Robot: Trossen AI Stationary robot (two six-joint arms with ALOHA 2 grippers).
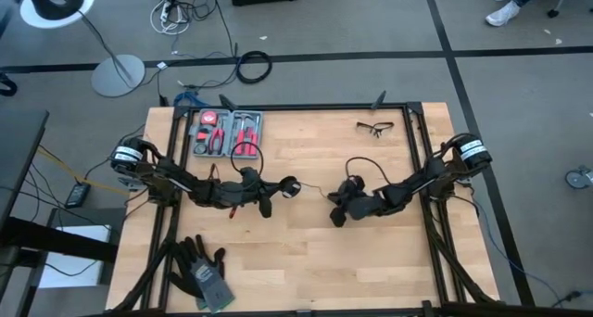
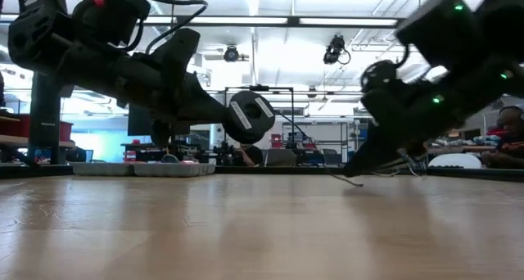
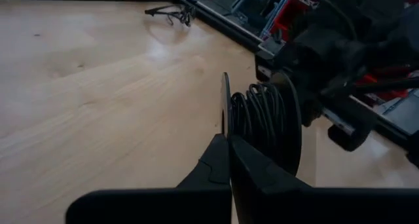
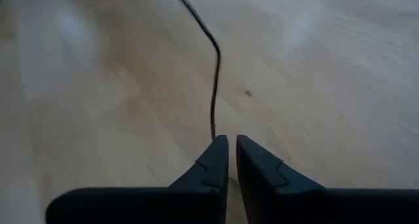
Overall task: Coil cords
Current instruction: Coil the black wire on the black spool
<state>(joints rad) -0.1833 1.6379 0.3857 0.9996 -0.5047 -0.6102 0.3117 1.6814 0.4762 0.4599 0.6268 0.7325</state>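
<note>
One thin black cord (image 4: pixel 214 86) is seen, most of it wound on a round black puck (image 2: pixel 250 116) that is gripped by the left end effector (image 1: pixel 283 187) near the middle of the worktop (image 1: pixel 315 252); in the left wrist view the coils (image 3: pixel 262 119) are seen packed between the puck's two flat faces, with the closed fingers (image 3: pixel 219 162) pinching one edge. A short free stretch of the cord is run rightward to the right end effector (image 1: pixel 335 206), whose nearly closed fingers (image 4: pixel 219 162) are not yet clamped on it just above the wood. Two arms are counted, both reaching in toward the centre. At the far left of the worktop one grey tray of red-handled tools (image 1: pixel 227 133) is set, at the far right one pair of safety glasses (image 1: pixel 374 127), and at the near left one pair of dark gloves (image 1: pixel 202 269). Among the tools in the tray a tape measure and pliers can be told. In the low view both arms are cut off at the top. The worktop is pale butcher-block wood; grey carpet, loose floor cables (image 1: pixel 252 67) and a white lamp stand (image 1: pixel 117 74) are seen beyond it.
</note>
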